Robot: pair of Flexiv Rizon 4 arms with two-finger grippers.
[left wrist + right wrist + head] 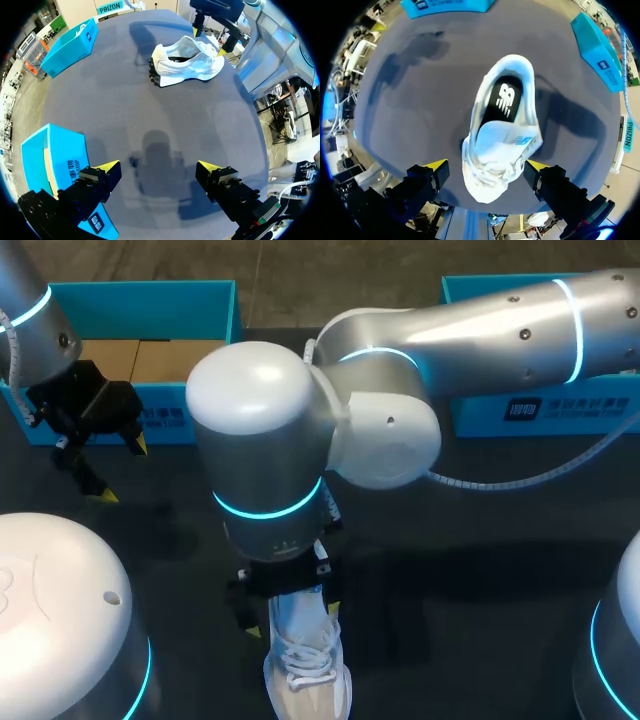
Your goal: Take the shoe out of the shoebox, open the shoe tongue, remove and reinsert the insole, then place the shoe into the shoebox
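The left pincer (122,470) hangs wide and empty, well apart from the shoe (305,675), at the near wall of the open teal shoebox (150,295). The shoe is out and lies upright on the dark bench (480,540), well clear of that box. It is white and laced, its black insole (504,97) lying flat inside and its tongue (512,140) standing up, clear of the laces (300,655).

I judge the tongue-and-insole step is in hand, though I cannot tell whether the insole has already been out. The right pincer (486,165) hovers directly above the shoe, fingers wide either side of the forefoot, gripping nothing. Next it should come down on the tongue, while the left pincer stays still by the shoebox.
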